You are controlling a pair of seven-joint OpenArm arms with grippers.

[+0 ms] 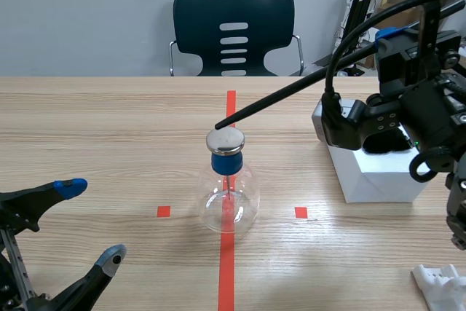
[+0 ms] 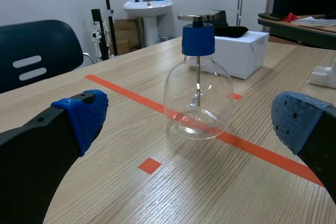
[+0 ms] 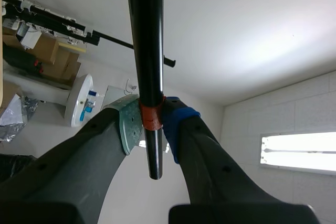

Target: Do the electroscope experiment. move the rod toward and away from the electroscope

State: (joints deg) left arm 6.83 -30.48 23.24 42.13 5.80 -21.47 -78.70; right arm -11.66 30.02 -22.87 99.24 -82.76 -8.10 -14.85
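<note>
The electroscope (image 1: 228, 187) is stood on the table (image 1: 109, 121), w/ open wood around it. The rod (image 1: 291, 92) is held slanting in from its right, tip just above the metal cap (image 1: 226, 140), a gap seen btwn. The right gripper (image 3: 149, 121) is clamped on the rod at a red band (image 3: 151, 118). The left gripper (image 1: 91, 222), low-left of the electroscope, is spread wide, nothing held. A white box (image 1: 375, 176) is set to the electroscope's right.

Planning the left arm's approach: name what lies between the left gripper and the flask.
Only bare table with a small tape square between left gripper and flask, shown clearly in the left wrist view.
</note>
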